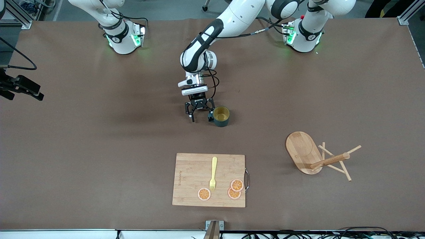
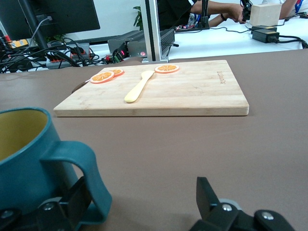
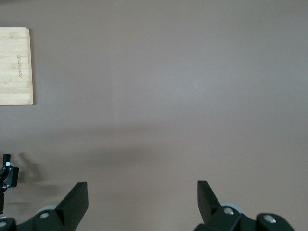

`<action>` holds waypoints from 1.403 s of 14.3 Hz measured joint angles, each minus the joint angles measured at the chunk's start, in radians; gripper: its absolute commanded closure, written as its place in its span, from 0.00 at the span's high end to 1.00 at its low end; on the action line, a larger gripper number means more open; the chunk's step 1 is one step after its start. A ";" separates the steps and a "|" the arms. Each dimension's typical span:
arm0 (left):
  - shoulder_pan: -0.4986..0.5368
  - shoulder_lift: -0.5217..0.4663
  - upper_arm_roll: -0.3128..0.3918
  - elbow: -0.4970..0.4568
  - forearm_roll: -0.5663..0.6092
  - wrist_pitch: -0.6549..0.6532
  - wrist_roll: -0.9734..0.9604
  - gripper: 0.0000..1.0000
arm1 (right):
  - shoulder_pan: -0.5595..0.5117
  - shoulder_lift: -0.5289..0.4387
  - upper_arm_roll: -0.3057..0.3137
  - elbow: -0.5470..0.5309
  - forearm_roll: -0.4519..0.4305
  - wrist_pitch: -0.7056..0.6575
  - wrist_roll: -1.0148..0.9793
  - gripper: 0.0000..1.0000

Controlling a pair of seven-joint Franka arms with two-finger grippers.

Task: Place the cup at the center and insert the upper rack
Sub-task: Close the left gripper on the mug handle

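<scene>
Teal mug with yellow inside [image 1: 221, 116] upright mid-desk [image 1: 99, 132], handle just beside one finger [image 2: 72, 202] of released left end effector [image 1: 200, 117]. Wooden mug stand [image 1: 315, 156] toppled toward left arm's end. Right end effector [image 3: 139, 204] released, waiting above bare desk.

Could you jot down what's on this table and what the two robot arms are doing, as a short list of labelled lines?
cup: teal cup upright mid-table
left gripper: left gripper open beside the cup, one finger at its handle
right gripper: right gripper open above bare table, arm waiting
rack: wooden mug rack tipped on its side, toward the left arm's end
board: cutting board nearer the camera than the cup
on board: yellow fork, three orange slices
</scene>
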 measured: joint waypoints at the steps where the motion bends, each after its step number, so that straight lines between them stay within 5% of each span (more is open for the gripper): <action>1: 0.000 0.000 0.002 0.002 0.000 0.001 0.000 0.84 | 0.000 0.000 0.000 0.000 0.000 0.001 0.000 1.00; 3: 0.000 0.000 0.004 0.006 0.000 0.001 0.000 0.70 | 0.000 0.000 0.000 0.000 0.000 0.001 0.000 1.00; 7: 0.000 0.001 0.005 0.006 0.000 0.001 -0.023 0.59 | 0.000 0.000 0.000 0.000 0.000 0.001 -0.001 1.00; 16: 0.000 0.014 0.005 0.009 0.031 0.001 -0.168 0.04 | 0.003 0.000 0.008 0.000 0.000 0.001 -0.003 1.00; 20: -0.002 0.011 0.006 0.024 0.033 -0.007 -0.234 0.00 | 0.004 0.000 0.009 0.000 0.000 0.001 -0.003 1.00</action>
